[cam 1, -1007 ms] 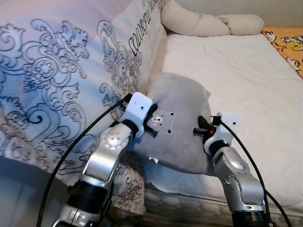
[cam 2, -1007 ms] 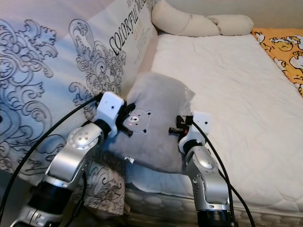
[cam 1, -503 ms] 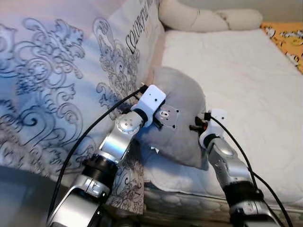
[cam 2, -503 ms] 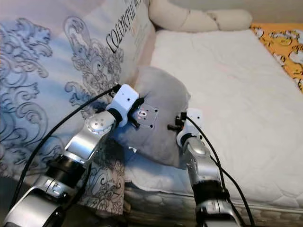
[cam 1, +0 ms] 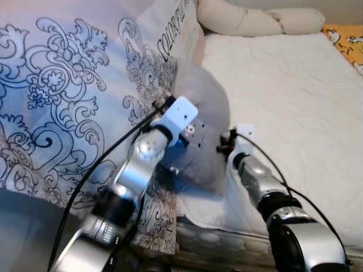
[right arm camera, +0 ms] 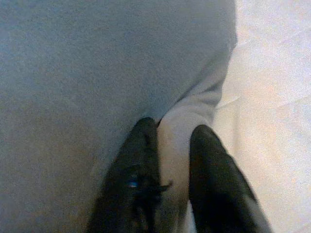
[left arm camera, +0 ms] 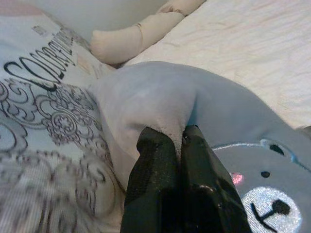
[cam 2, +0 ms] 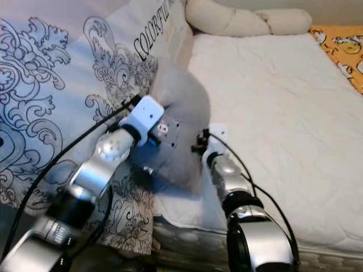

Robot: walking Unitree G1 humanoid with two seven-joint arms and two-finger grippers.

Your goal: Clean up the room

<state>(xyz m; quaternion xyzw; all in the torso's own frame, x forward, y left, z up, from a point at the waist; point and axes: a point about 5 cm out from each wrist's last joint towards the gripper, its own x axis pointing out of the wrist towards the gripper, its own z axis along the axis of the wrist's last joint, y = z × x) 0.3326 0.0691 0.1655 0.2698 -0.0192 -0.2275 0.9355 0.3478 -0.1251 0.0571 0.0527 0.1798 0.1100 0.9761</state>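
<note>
**Both grippers pinch the grey pillow at the bed's edge**

A white mattress (cam 1: 295,85) spans the scene, with a large duvet (cam 1: 68,96) printed in dark scrollwork heaped along its left side. A cream bolster (cam 1: 255,21) lies at the far end, and an orange cloth (cam 1: 349,42) shows at the far right corner.

The grey pillow (cam 1: 198,107) stands tilted on the mattress near its front edge, leaning against the duvet. A bear face (left arm camera: 269,206) is stitched on it.

The left gripper (left arm camera: 182,138) has its fingers pressed together on a fold of the pillow's left edge. The right gripper (right arm camera: 172,133) pinches a flap of the pillow's right edge between its two fingers.
</note>
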